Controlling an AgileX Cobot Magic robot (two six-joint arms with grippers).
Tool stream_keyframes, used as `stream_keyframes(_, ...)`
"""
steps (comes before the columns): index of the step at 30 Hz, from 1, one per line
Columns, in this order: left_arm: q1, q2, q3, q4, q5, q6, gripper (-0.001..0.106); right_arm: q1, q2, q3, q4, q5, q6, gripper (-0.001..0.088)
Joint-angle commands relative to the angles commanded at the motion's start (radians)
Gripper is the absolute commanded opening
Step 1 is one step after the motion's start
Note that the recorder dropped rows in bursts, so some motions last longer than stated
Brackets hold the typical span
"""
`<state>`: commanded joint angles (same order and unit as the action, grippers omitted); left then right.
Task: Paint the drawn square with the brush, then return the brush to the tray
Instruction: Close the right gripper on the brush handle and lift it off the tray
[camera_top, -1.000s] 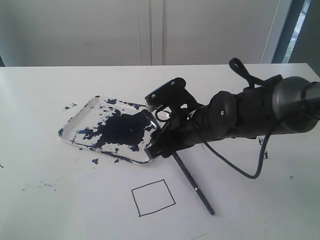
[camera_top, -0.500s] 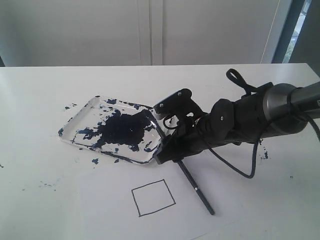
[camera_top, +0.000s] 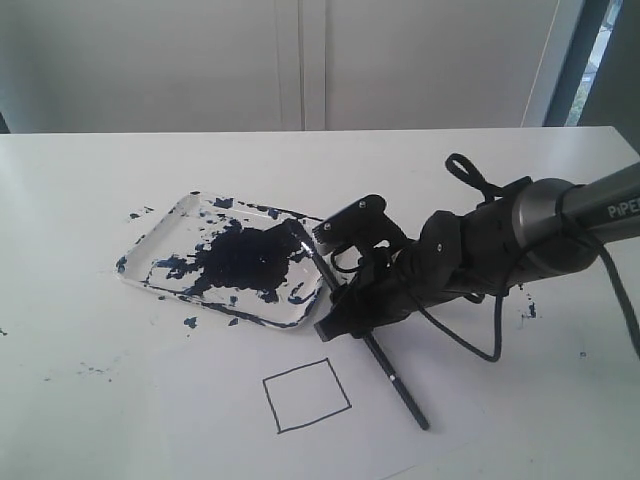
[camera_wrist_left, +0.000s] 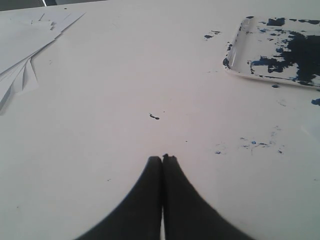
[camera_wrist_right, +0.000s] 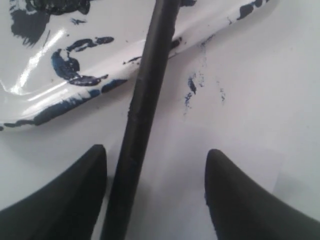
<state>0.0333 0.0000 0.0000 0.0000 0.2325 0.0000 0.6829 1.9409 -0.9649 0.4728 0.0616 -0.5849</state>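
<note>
a: over on the left, what's that arm doing?

b: nothing. the left gripper (camera_wrist_left: 162, 159) hangs above the table (camera_top: 80, 180) with its fingers pressed together, holding nothing. going right, the tray (camera_top: 160, 225) sits smeared with blue-black paint, and the drawn square (camera_top: 307, 396) lies just in front of its near corner, blank inside.

a: and the brush?

b: the brush (camera_top: 395, 385) leans over the tray's near corner, tip end toward the paint, handle running out onto the table to the right of the square. the right gripper (camera_wrist_right: 156, 152) is spread wide and straddles the handle, which sits nearer one finger. i'd centre it first, then close low and square, so the brush doesn't roll or flick paint.

a: the surface?

b: loose paper sheets (camera_wrist_left: 20, 55) fanned out near the left arm, then white tabletop specked with paint around the tray — plain pale panels (camera_top: 300, 60) behind, a window edge (camera_top: 600, 50) far right.
</note>
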Motion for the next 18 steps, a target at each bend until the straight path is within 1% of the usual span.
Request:
stream_keyframes(3,0.000,0.000,0.000,0.000,0.000,0.000,0.000,0.000,0.000,0.000,0.000,0.008,0.000,0.0451)
stream_keyframes(12,0.000,0.000,0.000,0.000,0.000,0.000,0.000,0.000,-0.004,0.000,0.000,0.048,0.000,0.0129)
stream_keyframes(15,0.000,0.000,0.000,0.000,0.000,0.000,0.000,0.000,-0.030,0.000,0.000,0.061,0.000,0.0024)
stream_keyframes(16,0.000,0.000,0.000,0.000,0.000,0.000,0.000,0.000,-0.044,0.000,0.000,0.060,0.000,0.0000)
stream_keyframes(18,0.000,0.000,0.000,0.000,0.000,0.000,0.000,0.000,-0.075,0.000,0.000,0.060,0.000,0.0000)
